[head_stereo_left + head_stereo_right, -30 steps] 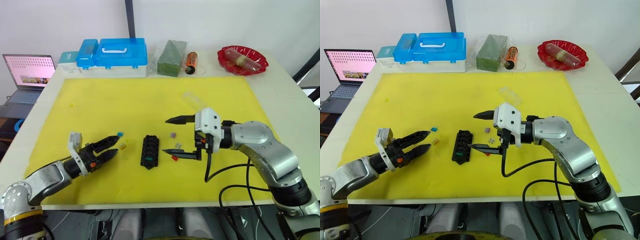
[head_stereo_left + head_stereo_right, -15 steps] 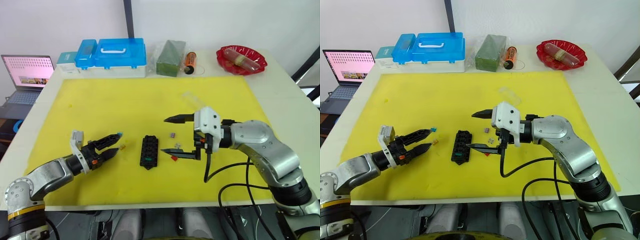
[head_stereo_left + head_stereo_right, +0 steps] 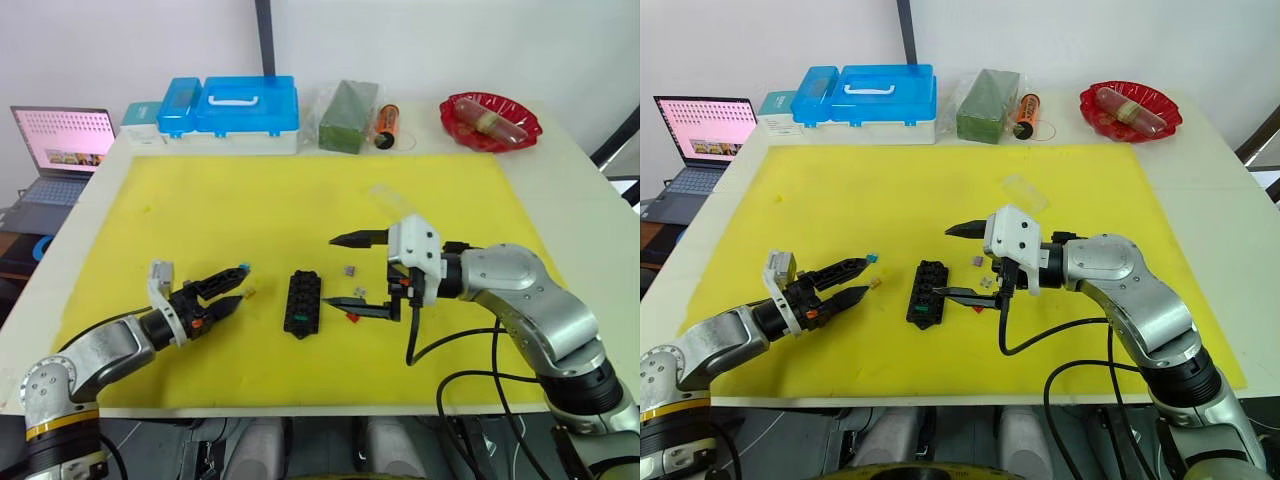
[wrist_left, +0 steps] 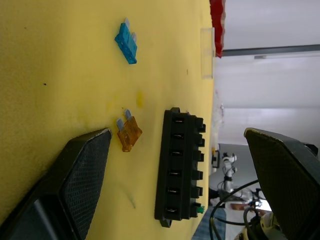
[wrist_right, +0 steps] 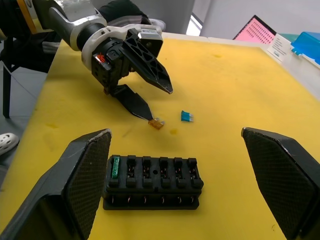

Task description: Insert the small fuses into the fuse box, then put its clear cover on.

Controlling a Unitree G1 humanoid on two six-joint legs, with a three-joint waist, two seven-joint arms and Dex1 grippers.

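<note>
L jaws [image 3: 848, 283] spread, nothing between them; lower finger's tip just touches or sits right beside the orange fuse [image 5: 156, 123] on the yellow mat [image 3: 250, 200]. Blue fuse [image 4: 126, 42] lies just past the upper finger's tip, apart from it.

R jaws [image 3: 346, 275] spread wide, empty. Between and around the two fingers lie loose fuses: grey fuse [image 3: 347, 269] nearer the upper finger, another small one [image 3: 357, 292] above the lower finger, red fuse [image 3: 350, 315] well below the lower finger, back from its tip.

Fuse box [image 3: 301, 303] lies flat on the mat between L and R jaws, closer to R's lower tip, not touched by either. Green fuse [image 5: 115, 166] sits in an end slot; other slots look empty.

Clear cover [image 3: 1022, 193] lies on the mat beyond R jaws, well apart from the box.

Back edge of desk [image 3: 590, 200]: blue-lidded case [image 3: 245, 112], wrapped green block [image 3: 347, 103], red dish [image 3: 489, 120].
</note>
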